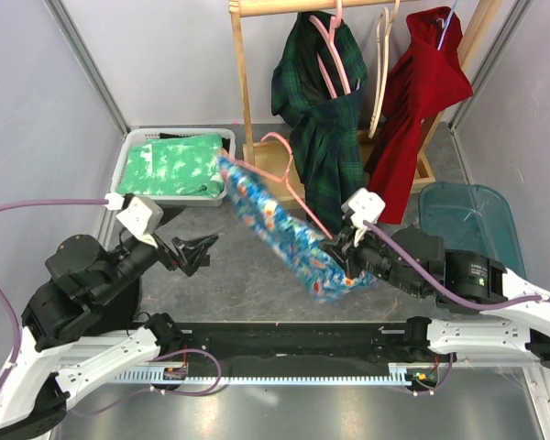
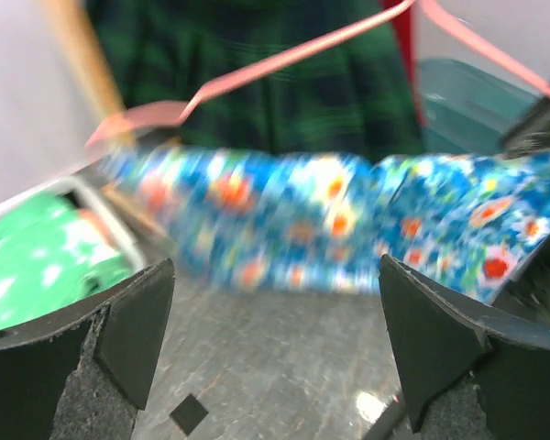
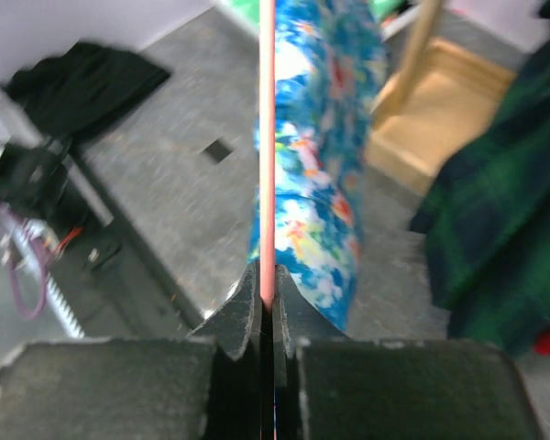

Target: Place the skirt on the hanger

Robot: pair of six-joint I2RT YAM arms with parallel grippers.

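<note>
Pink wire of the hanger [image 3: 267, 137] is pinched between the right jaws, which are clenched tight on it with no gap showing. From that grip the hanger runs slanting up and away toward the basket [image 1: 133, 151]. The skirt [image 1: 289, 234], blue with a bright floral print, hangs along the hanger in the air above the counter [image 1: 238, 275]. Its low end is by the right jaws and its high end is near the basket's corner. How it is fastened to the wire I cannot tell.

The left jaws are released and spread wide, holding nothing. They point at the skirt from the left and stand apart from it. A green cloth [image 1: 174, 165] lies in the basket. Behind, a wooden rack [image 1: 241, 82] carries a dark plaid garment [image 1: 325, 119] and a red one [image 1: 422, 101] on hangers. A teal bin [image 1: 467, 215] sits at the right.
</note>
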